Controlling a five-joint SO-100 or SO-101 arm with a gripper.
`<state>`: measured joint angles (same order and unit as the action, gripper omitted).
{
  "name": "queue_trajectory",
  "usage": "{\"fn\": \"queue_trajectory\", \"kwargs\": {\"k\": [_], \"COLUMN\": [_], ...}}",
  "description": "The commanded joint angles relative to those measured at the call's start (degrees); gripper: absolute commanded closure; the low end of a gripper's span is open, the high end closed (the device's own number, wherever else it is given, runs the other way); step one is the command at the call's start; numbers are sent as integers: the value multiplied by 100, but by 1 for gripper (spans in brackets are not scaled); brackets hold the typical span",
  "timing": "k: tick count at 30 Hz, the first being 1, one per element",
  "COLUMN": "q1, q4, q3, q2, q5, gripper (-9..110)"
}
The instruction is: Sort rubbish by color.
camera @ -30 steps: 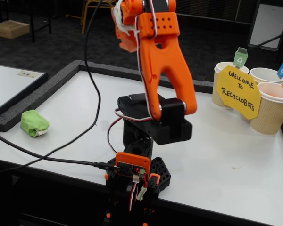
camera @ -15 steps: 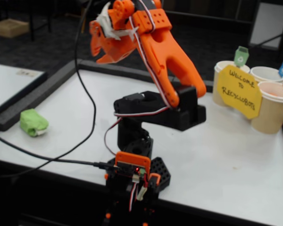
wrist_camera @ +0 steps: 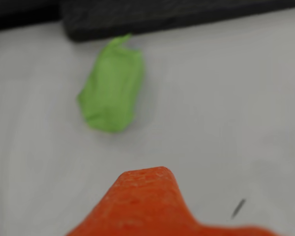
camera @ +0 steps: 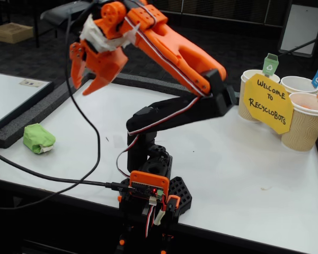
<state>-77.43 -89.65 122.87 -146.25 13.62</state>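
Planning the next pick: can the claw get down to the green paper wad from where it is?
Probably yes. The claw hangs open and empty above the table, and the green paper wad lies alone on bare tabletop with nothing between them.

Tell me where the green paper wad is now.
In the fixed view, the green paper wad lies at the table's far left, beside the dark border strip, below and left of the raised gripper.

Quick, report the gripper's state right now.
Gripper: open, holding nothing, raised in the air above the table; the green wad lies apart from it on the table.
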Motion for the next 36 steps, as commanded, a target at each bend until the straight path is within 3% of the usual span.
{"fn": "queue_trajectory", "kwargs": {"k": [1, 16, 28, 32, 36], "q1": [-343, -431, -1450, -1389, -1283], "q4": [141, -18, 562, 958, 1459], "q3": [-308, -2268, -2848, -2839, -2549], "q2": [580, 3059, 3973, 4008, 4017], "q5": [-26, 79, -1617, -3067, -3612], "gripper": [101, 101, 101, 101, 101]}}
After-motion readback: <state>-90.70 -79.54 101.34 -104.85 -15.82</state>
